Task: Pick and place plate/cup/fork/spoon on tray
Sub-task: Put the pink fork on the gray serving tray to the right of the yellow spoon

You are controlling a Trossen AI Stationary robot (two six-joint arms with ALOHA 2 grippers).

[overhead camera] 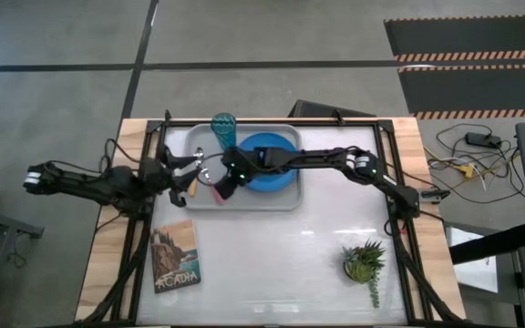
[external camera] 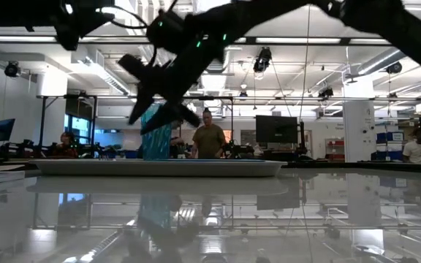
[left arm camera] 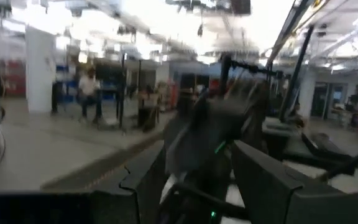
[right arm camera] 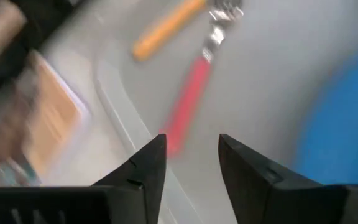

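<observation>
The grey tray (overhead camera: pixel 285 196) lies at the table's far middle. On it are the blue plate (overhead camera: pixel 276 173), the teal cup (overhead camera: pixel 223 130) standing at its far left corner, the pink-handled fork (right arm camera: pixel 188 102) and the orange-handled spoon (right arm camera: pixel 163 28), side by side at the tray's left end. My right gripper (right arm camera: pixel 191 140) is open and empty, above the fork's handle; in the low view it (external camera: pixel 156 98) hangs clear above the tray (external camera: pixel 159 167). My left gripper (left arm camera: pixel 194 174) is open and empty at the tray's left edge (overhead camera: pixel 188 169), facing the right arm.
A picture card reading "Acadia" (overhead camera: pixel 174 255) lies at the near left of the table. A small potted plant (overhead camera: pixel 365 262) stands at the near right. People stand and sit in the room beyond the table (external camera: pixel 209 139).
</observation>
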